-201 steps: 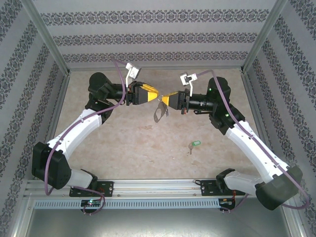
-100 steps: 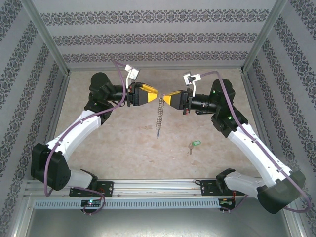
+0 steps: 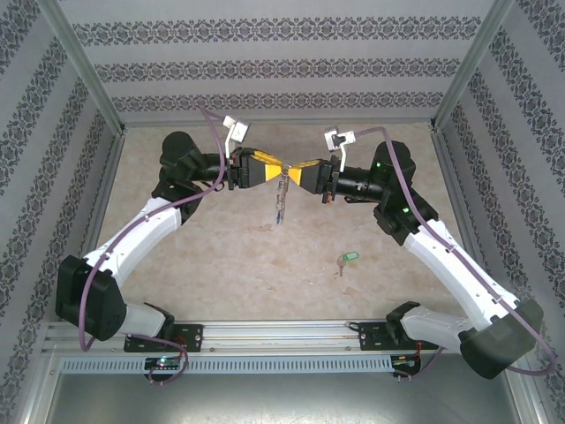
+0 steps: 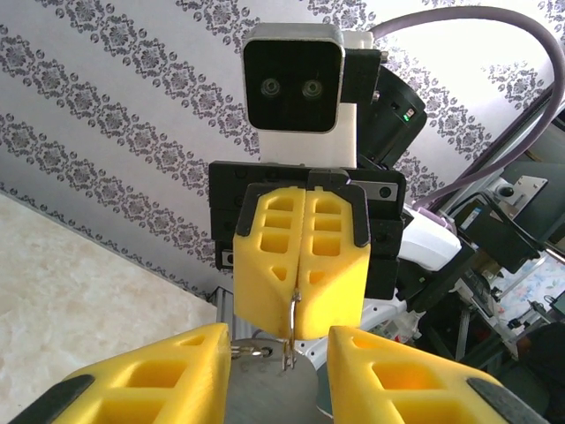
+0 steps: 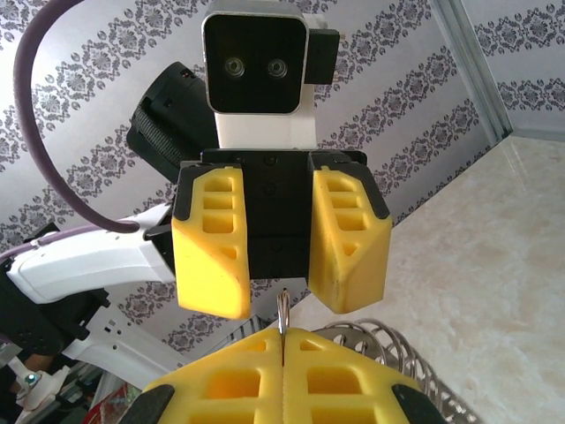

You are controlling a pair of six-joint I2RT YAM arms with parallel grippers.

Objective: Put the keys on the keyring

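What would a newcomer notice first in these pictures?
The yellow-fingered left gripper, jaws apart, and right gripper, shut on the large grey metal keyring loop, meet nose to nose in mid-air at the far middle. A small silver key with a light green plastic tag lies alone on the beige table, at the near right.

The keyring (image 3: 281,196) is a grey metal piece hanging as a slim, slightly tilted string of small coiled links. Its thin wire top is pinched between the closed fingers of the right end effector (image 4: 298,329), and that wire stands in the gap between the parted fingers of the left end effector (image 5: 279,302). The key (image 3: 346,259), small and silver with a light green rectangular tag, lies flat on the beige worktop (image 3: 221,256). It is well apart from the keyring, nearer the arm bases and off to the right.
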